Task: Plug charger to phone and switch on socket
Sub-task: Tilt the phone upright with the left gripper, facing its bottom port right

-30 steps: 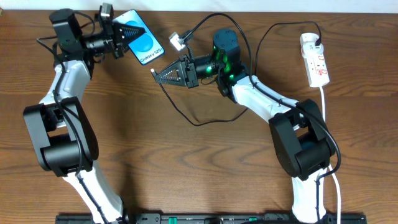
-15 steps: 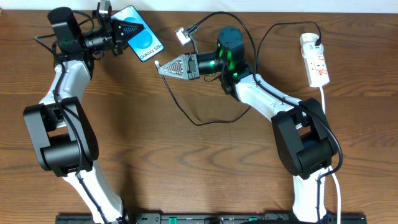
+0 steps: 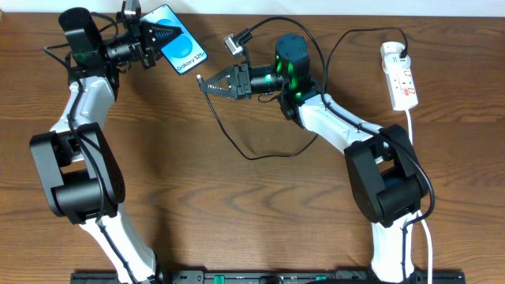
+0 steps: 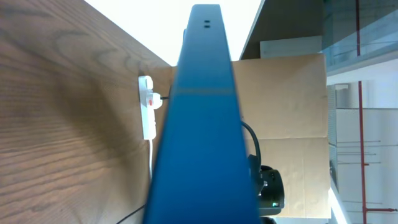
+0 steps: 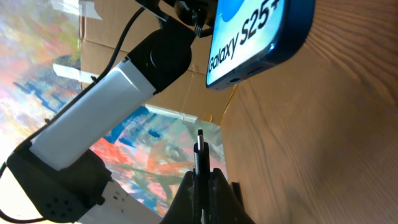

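the step in hand is the plugging-in: the left gripper (image 3: 151, 39) is pinched on the phone (image 3: 185, 57), holding it roughly flat, screen up, at the far left. the right gripper (image 3: 208, 82) is pressed tight on the charger (image 5: 199, 146), its connector tip aimed at the phone's near short edge — close, not touching. next, i judge, the tip must line up square with the port (image 5: 241, 79) and push straight in — the socket (image 3: 399, 75), well apart at the right, awaits its switch.
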Robot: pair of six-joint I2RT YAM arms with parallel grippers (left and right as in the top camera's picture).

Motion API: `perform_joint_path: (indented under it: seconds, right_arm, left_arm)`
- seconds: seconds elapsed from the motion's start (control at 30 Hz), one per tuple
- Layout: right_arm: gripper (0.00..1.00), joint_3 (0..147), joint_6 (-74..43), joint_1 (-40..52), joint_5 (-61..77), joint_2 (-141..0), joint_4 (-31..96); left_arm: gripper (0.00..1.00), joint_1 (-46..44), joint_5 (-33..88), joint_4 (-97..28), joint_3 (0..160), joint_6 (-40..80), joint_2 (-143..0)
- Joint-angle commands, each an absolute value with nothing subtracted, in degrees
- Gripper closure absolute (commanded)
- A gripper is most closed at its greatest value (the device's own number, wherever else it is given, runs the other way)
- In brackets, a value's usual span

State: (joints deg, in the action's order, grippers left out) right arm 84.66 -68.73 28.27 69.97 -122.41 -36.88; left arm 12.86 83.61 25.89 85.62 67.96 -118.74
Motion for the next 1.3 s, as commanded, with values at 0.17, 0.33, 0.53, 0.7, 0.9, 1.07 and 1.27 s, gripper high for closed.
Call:
perform_joint_path:
  seconds: [0.17, 0.33, 0.53, 0.7, 0.9, 1.07, 1.27]
  right_arm:
    - [0.99, 84.8, -72.0, 28.2, 68.9, -122.6, -36.8]
    - [0.99, 84.8, -72.6, 28.1, 68.4, -122.6, -36.9]
    - [0.99, 84.8, -73.8, 28.2, 67.7, -122.6, -36.9]
    - [0.99, 84.8, -73.9, 28.1, 67.6, -122.6, -36.9]
    - [0.99, 84.8, -74.8, 28.2, 67.2, -122.6, -36.9]
    - [0.99, 84.8, -75.2, 28.1, 66.7, -122.6, -36.9]
    - [0.99, 84.8, -76.3, 28.1, 66.3, -122.6, -36.9]
  left_arm:
    - [0.92, 13.1, 84.0, 26.5, 87.4, 70.0, -116.8]
    - [0.93, 13.1, 84.0, 26.5, 87.4, 70.7, -116.8]
    - [0.93, 13.1, 84.0, 26.5, 87.4, 70.6, -116.8]
    - [0.93, 13.1, 84.2, 26.5, 87.4, 70.6, -116.8]
    - [0.93, 13.1, 84.9, 26.5, 87.4, 70.6, -116.8]
    - [0.93, 13.1, 84.9, 26.5, 87.4, 70.6, -116.8]
    - [0.92, 13.0, 84.9, 26.5, 87.4, 70.6, -116.8]
